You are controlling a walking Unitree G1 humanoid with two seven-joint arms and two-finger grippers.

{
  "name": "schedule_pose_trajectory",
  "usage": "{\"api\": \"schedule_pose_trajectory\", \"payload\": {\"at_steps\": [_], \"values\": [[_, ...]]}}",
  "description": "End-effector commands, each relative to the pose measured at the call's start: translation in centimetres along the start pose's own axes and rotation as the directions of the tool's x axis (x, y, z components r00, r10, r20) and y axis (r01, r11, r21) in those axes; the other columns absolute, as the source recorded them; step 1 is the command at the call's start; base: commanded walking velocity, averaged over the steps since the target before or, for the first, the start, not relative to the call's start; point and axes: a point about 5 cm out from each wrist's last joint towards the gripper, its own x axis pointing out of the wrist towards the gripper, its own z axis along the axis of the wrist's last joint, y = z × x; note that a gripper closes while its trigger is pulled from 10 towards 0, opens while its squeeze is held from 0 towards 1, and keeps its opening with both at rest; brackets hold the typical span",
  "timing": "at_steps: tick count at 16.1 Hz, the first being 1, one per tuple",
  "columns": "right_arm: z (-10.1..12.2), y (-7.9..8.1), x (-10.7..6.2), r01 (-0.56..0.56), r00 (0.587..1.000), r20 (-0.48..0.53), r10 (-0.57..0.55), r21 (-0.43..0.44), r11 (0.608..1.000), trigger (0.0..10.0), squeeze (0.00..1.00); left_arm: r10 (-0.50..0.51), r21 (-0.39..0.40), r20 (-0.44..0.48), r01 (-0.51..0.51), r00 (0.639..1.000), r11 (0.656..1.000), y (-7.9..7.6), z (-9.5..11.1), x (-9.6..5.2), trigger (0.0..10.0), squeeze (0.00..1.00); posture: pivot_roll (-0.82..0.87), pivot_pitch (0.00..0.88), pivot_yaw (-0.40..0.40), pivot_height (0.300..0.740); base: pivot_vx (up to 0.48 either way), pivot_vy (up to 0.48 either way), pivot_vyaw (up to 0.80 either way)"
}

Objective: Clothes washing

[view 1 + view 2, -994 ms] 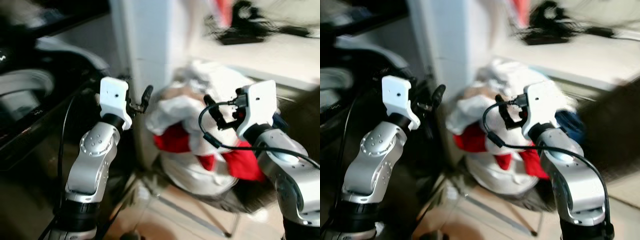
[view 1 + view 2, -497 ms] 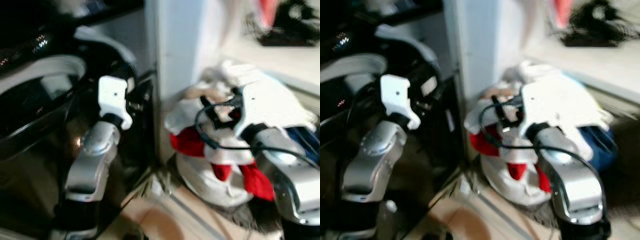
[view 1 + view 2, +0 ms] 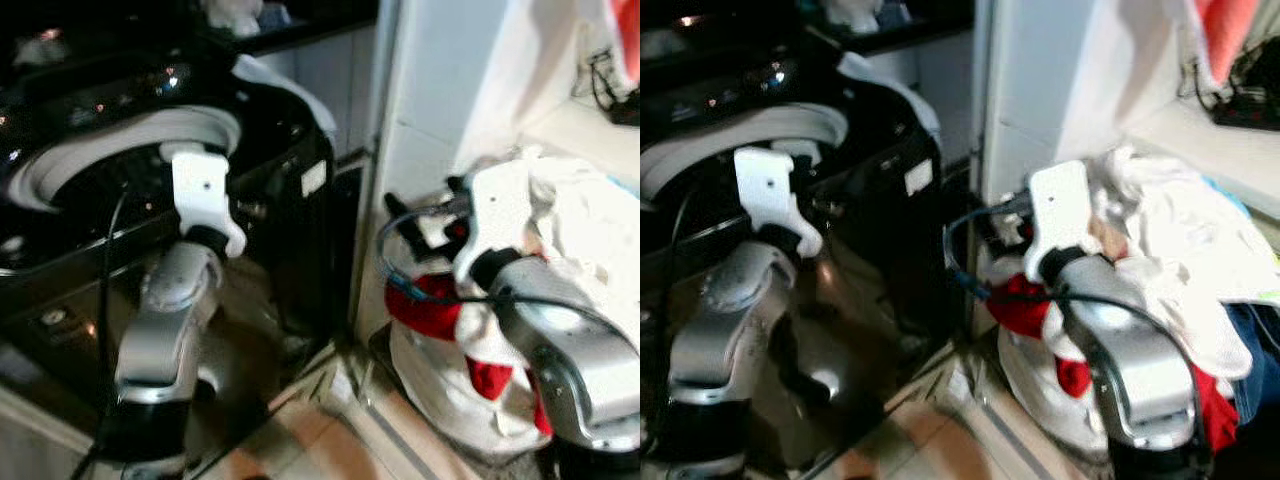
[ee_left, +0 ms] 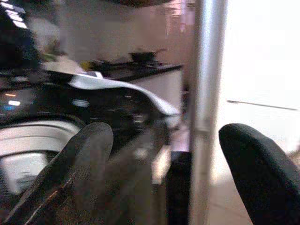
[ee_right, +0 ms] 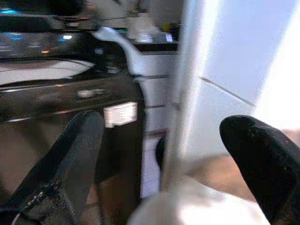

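Note:
A black washing machine [image 3: 290,190] stands on the left, its white-rimmed drum opening [image 3: 60,165] facing up. To the right a heap of white clothes [image 3: 590,240] and a red garment [image 3: 425,305] fills a white laundry basket [image 3: 440,370]. My left gripper [image 4: 187,173] is raised in front of the machine's upper front, open and holding nothing. My right gripper [image 3: 425,215] is raised just left of the laundry heap, near the white pillar; it is open and holds nothing.
A white pillar [image 3: 430,110] separates the machine from the laundry. A counter [image 3: 1200,130] with black cables runs behind the heap, and a red cloth [image 3: 1225,30] hangs above it. A blue cloth [image 3: 1255,340] lies low on the right. Tiled floor [image 3: 330,440] lies below.
The whole picture has swung left, so the washing machine has come into view and the laundry sits further right. Both arms stay raised with fingers spread as before.

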Motion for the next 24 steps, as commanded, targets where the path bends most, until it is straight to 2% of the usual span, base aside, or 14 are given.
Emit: {"api": "schedule_pose_trajectory", "payload": {"at_steps": [1, 5, 7, 8, 9, 12, 15, 17, 18, 19, 21, 23, 24], "values": [[0.2, -0.5, 0.0, 0.031, 0.999, 0.01, -0.031, 0.006, 0.999, 10.0, 0.0, -0.036, 0.001, -0.004, 0.036, 0.999, 0.999, -0.7, 0.0, 0.1, 10.0, 0.0, 0.01, 0.0, 0.038, 0.74, 0.0, 0.0, 0.0], [0.2, -1.0, 0.1, 0.063, 0.998, 0.002, -0.063, -0.001, 0.998, 10.0, 0.0, -0.017, 0.016, -0.01, 0.017, 1.0, 1.0, -0.4, 0.0, 0.3, 10.0, 0.0, 0.01, 0.0, 0.038, 0.74, 0.0, 0.0, 0.0], [0.0, -2.8, 0.4, 0.141, 0.989, -0.033, -0.142, -0.014, 0.99, 10.0, 0.0, -0.034, 0.0, -0.034, 0.034, 0.999, 0.999, -0.4, -0.2, 0.4, 10.0, 0.0, 0.01, 0.0, 0.039, 0.74, 0.0, 0.0, 0.0], [0.5, -4.5, 0.7, 0.188, 0.982, -0.032, -0.189, -0.018, 0.982, 10.0, 0.0, -0.06, 0.003, -0.047, 0.06, 0.997, 0.998, -0.6, -0.4, 0.4, 10.0, 0.0, 0.01, 0.0, 0.041, 0.74, 0.0, 0.0, 0.0], [1.0, -6.9, 1.2, 0.247, 0.968, -0.041, -0.249, -0.06, 0.967, 10.0, 1.0, -0.088, 0.003, -0.05, 0.088, 0.995, 0.996, -0.8, -0.4, 0.5, 10.0, 0.0, 0.0, 0.0, 0.042, 0.74, 0.0, 0.0, 0.0], [2.1, -10.4, 2.0, 0.282, 0.954, -0.073, -0.292, -0.127, 0.951, 10.0, 1.0, -0.101, -0.008, -0.063, 0.101, 0.993, 0.995, -0.9, -0.6, 0.7, 10.0, 0.0, 0.0, 0.0, 0.041, 0.74, 0.0, 0.0, 0.0], [2.4, -12.8, 1.9, 0.331, 0.931, -0.104, -0.35, -0.168, 0.929, 10.0, 1.0, -0.097, -0.004, -0.065, 0.097, 0.993, 0.995, -1.0, -0.6, 0.7, 10.0, 0.0, 0.01, 0.0, 0.03, 0.74, 0.0, 0.0, 0.0], [2.0, -15.7, 1.7, 0.388, 0.894, -0.17, -0.415, -0.175, 0.905, 10.0, 1.0, -0.15, -0.023, -0.071, 0.149, 0.986, 0.989, -1.5, -0.8, 0.5, 10.0, 0.0, 0.01, 0.0, 0.033, 0.74, 0.0, 0.0, 0.0], [1.7, -17.0, 1.7, 0.348, 0.897, -0.237, -0.373, -0.143, 0.927, 10.0, 1.0, -0.226, -0.042, -0.074, 0.224, 0.971, 0.974, -2.2, -0.7, 0.4, 10.0, 0.0, 0.01, 0.0, 0.032, 0.74, 0.0, 0.0, 0.0], [1.1, -17.5, 1.7, 0.3, 0.9, -0.297, -0.318, -0.104, 0.948, 10.0, 1.0, -0.308, -0.073, -0.068, 0.303, 0.949, 0.95, -2.9, -0.5, 0.1, 10.0, 0.0, 0.01, 0.0, 0.032, 0.74, 0.0, 0.0, 0.0], [0.5, -18.2, 1.7, 0.31, 0.883, -0.338, -0.325, -0.098, 0.946, 10.0, 1.0, -0.426, -0.112, -0.046, 0.42, 0.903, 0.901, -3.9, -0.1, -0.5, 10.0, 0.0, 0.01, 0.0, 0.027, 0.74, 0.0, 0.0, 0.0], [-0.7, -18.7, 2.0, 0.331, 0.868, -0.377, -0.323, -0.045, 0.942, 10.0, 1.0, -0.576, -0.13, -0.047, 0.567, 0.816, 0.814, -5.0, 0.2, -1.7, 10.0, 0.0, 0.01, 0.0, 0.027, 0.74, 0.0, 0.0, 0.0], [-1.3, -18.8, 2.0, 0.336, 0.86, -0.395, -0.324, -0.041, 0.941, 10.0, 0.0, -0.61, -0.131, -0.055, 0.6, 0.79, 0.789, -5.2, 0.2, -2.1, 10.0, 0.0, 0.02, 0.0, 0.025, 0.74, 0.0, 0.0, 0.0]]}}
